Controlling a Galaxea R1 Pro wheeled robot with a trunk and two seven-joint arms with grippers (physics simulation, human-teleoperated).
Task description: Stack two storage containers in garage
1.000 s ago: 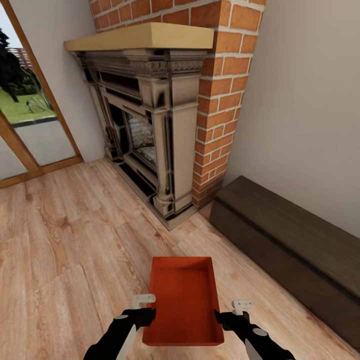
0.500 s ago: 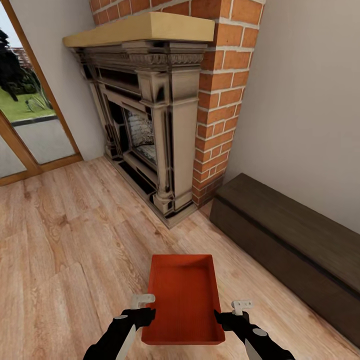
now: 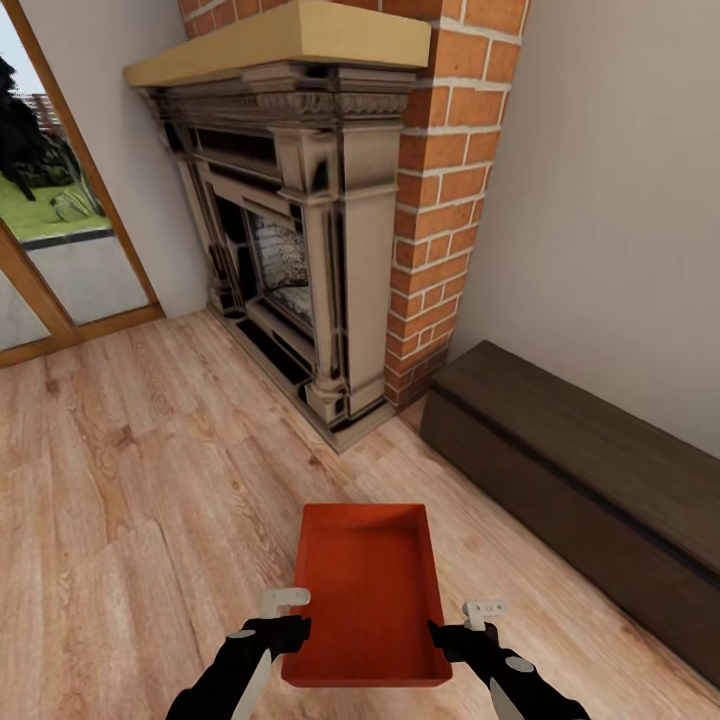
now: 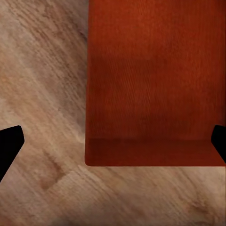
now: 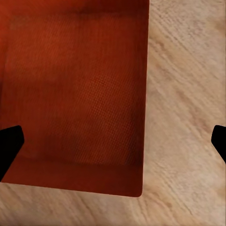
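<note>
We lower our 2 open grippers toward 1 storage container [image 3: 367,590], low in front of us and on the wood plank floor [image 3: 130,500] of the living room. The fireplace [image 3: 290,230] stands ahead of the container, a little to its left, and the long dark low cabinet [image 3: 580,470] runs along the wall to the fireplace's right.

The left pincer [image 3: 285,628] is above the container's left wall and the right pincer [image 3: 462,632] above its right wall. In both wrist views the dark fingertips stand wide apart at the picture edges, with the orange-red bin between them on one side and floor on the other. We cannot tell whether each pincer will straddle and pinch a thin wall or merely press against it.

That is our main worry. If the hold ends up only a squeeze from 2 sides, any uneven arm motion or a sharp turn of the base could let the bin slip and drop. The thin walls may also flex under the grip. Once the bin is lifted, heading on toward the fireplace risks bumping the bin's far edge on it; swinging right risks the cabinet. The garage lies elsewhere, so we judge the trip not yet begun.
</note>
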